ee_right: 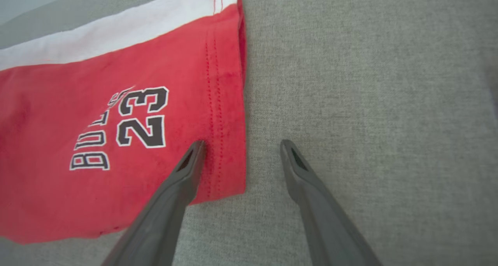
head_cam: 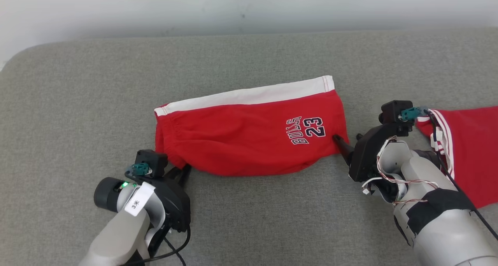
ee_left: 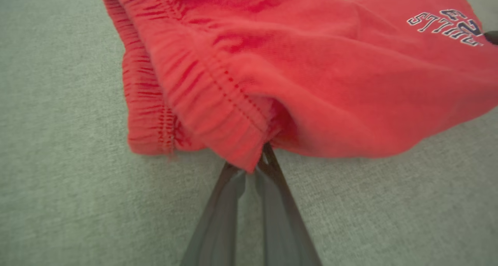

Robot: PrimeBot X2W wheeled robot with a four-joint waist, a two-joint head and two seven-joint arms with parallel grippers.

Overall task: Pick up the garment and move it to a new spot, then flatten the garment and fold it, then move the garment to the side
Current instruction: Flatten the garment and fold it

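Observation:
The garment (head_cam: 249,137) is a pair of red shorts with a white side band and "BULLS 23" print, lying folded in half on the grey padded surface (head_cam: 249,219). My left gripper (head_cam: 186,168) is at its lower left corner. In the left wrist view the fingers (ee_left: 272,196) are shut on the elastic waistband edge of the garment (ee_left: 311,83). My right gripper (head_cam: 347,137) stands open at the lower right hem. In the right wrist view the right gripper (ee_right: 242,143) has one finger over the hem of the garment (ee_right: 97,122) and the other over bare surface, holding nothing.
A second red cloth with white stripes (head_cam: 467,153) lies at the right edge, partly behind my right arm. The grey surface extends far left and in front of the shorts. A pale wall (head_cam: 249,5) runs along the back.

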